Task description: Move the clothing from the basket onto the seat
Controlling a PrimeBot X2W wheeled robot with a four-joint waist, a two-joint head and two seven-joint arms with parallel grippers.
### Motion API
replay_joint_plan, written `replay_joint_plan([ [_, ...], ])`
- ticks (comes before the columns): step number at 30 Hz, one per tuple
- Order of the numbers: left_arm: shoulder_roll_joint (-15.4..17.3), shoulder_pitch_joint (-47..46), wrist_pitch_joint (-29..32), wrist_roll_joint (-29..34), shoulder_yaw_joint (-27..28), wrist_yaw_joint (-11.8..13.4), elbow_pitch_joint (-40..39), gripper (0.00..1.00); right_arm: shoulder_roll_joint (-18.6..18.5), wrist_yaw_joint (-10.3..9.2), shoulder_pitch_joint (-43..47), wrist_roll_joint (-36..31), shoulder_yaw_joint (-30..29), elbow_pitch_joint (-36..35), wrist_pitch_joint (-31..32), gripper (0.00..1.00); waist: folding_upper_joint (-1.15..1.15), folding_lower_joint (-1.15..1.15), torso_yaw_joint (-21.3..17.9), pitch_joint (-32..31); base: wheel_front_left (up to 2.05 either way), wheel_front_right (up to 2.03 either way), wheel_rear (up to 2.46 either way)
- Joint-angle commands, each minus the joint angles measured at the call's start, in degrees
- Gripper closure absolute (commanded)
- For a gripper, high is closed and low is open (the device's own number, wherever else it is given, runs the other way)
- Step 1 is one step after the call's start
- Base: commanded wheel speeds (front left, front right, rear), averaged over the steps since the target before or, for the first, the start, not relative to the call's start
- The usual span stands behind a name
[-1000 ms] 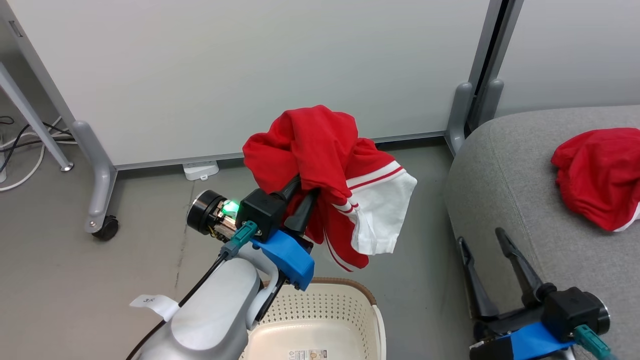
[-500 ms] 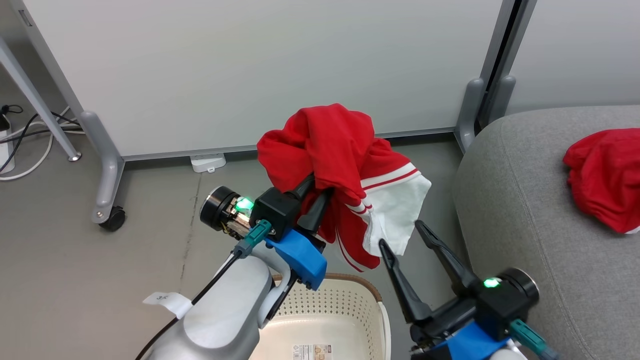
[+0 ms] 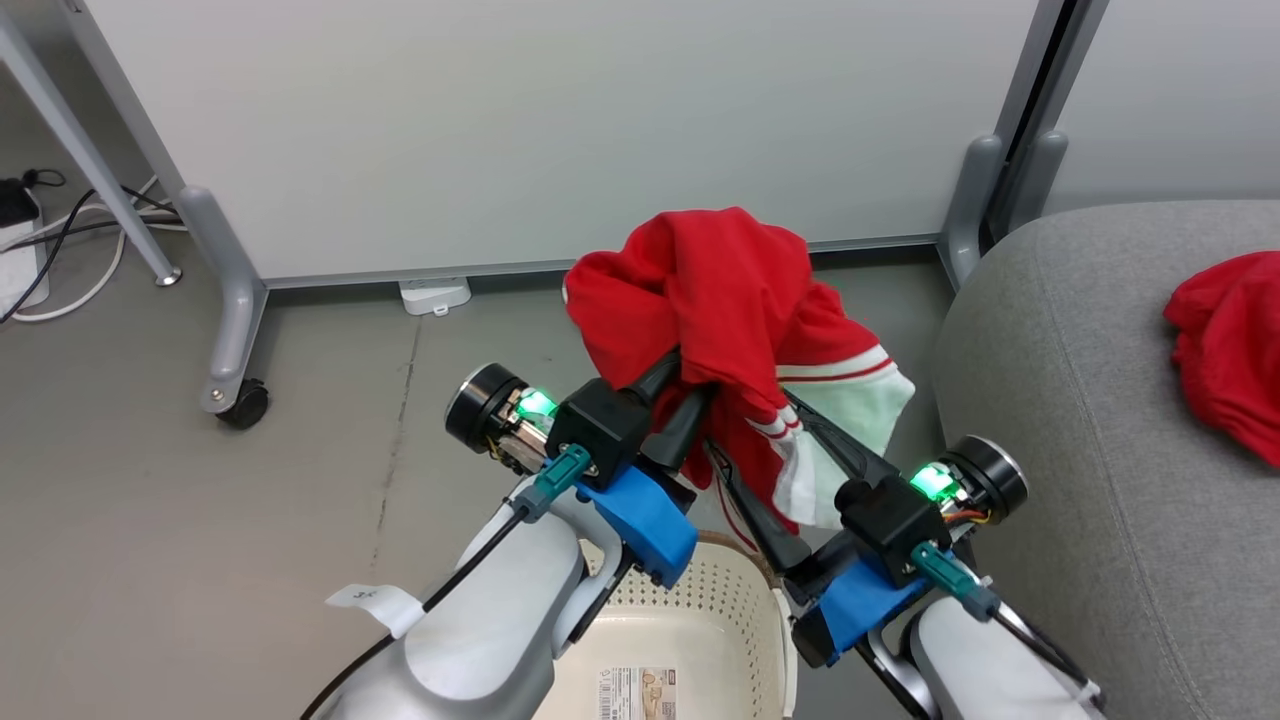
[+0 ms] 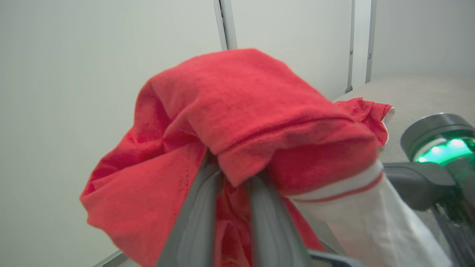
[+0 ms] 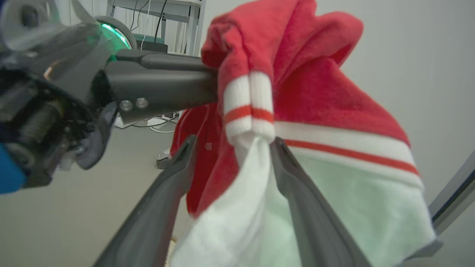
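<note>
Held garment (image 3: pixel 720 290): red, with a white panel and striped trim; bunched and draped over the left fingers, clear of the floor, at 12 o'clock from the basket.
Left gripper (image 3: pixel 675 400): clenched on the held garment, fabric pinched between its nearly closed fingers.
Right gripper (image 3: pixel 765 440): spread wide, grasping nothing; its fingers straddle the hanging white panel at the garment's 5 o'clock.
Basket (image 3: pixel 690 610): 6 o'clock in the head view, under both wrists.
Second garment (image 3: pixel 1225 350): red heap lying on the seat, 3 o'clock, cut by the frame edge.
Seat (image 3: pixel 1080 400): grey sofa, 3 to 5 o'clock, beside the right gripper.
Partition panel (image 3: pixel 560 130): pale, 12 o'clock, behind the held garment.
Caster (image 3: pixel 243 405): 9 o'clock, on the grey floor.
</note>
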Motion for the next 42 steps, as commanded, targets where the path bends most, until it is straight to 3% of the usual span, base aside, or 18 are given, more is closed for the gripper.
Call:
replay_joint_plan([
  [1, -0.15, -1.26, -0.29, 0.21, -0.24, -0.09, -0.39, 1.00, -0.16, 0.01, -1.70, -0.74, -0.26, 1.87, -0.02, 0.00, 0.00, -0.01, 0.35, 0.38, 0.00, 0.00, 0.00],
  [9, -0.93, -1.56, -0.29, -0.04, -1.94, -0.59, -1.43, 1.00, 1.29, 0.02, -6.07, -2.28, -1.32, 8.24, -0.02, 0.00, 0.00, -0.01, 0.94, 1.45, 0.00, 0.00, 0.00],
  [10, -1.01, -1.63, -0.29, -0.16, -2.20, -0.58, -1.47, 1.00, 1.46, 0.01, -6.45, -2.22, -1.54, 8.72, -0.03, 0.40, 0.00, -0.01, 0.98, 1.50, 0.00, 0.00, 0.00],
  [11, -1.05, -1.70, -0.29, -0.24, -2.39, -0.64, -1.45, 1.00, 1.63, 0.01, -6.74, -2.04, -1.66, 9.23, -0.03, 1.00, 0.00, -0.01, 1.00, 1.54, 0.00, 0.00, 0.00],
  [34, -1.21, -1.82, -0.30, -1.39, -3.76, -0.16, -0.65, 1.00, 2.32, 0.02, -7.28, 2.03, -0.11, 10.01, -0.03, 1.00, 0.00, -0.01, 0.42, 0.87, 0.00, 0.00, 0.00],
  [35, -1.19, -1.71, -0.29, -1.38, -3.78, -0.06, -0.44, 0.78, 2.32, 0.02, -7.24, 2.14, -0.09, 9.95, -0.03, 1.00, 0.00, -0.01, 0.41, 0.79, 0.00, 0.00, 0.00],
  [36, -1.16, -1.63, -0.23, -1.28, -3.97, -0.04, 0.03, 0.00, 2.32, 0.02, -7.18, 2.26, -0.07, 9.91, -0.03, 1.00, 0.00, -0.01, 0.40, 0.71, 0.00, 0.00, 0.00],
  [42, -1.15, -1.40, -0.23, -1.41, -3.96, 0.35, -0.37, 0.00, 2.30, 0.01, -6.87, 2.75, -0.11, 9.67, -0.03, 1.00, 0.00, -0.01, 0.46, 0.34, 0.00, 0.00, 0.00],
])
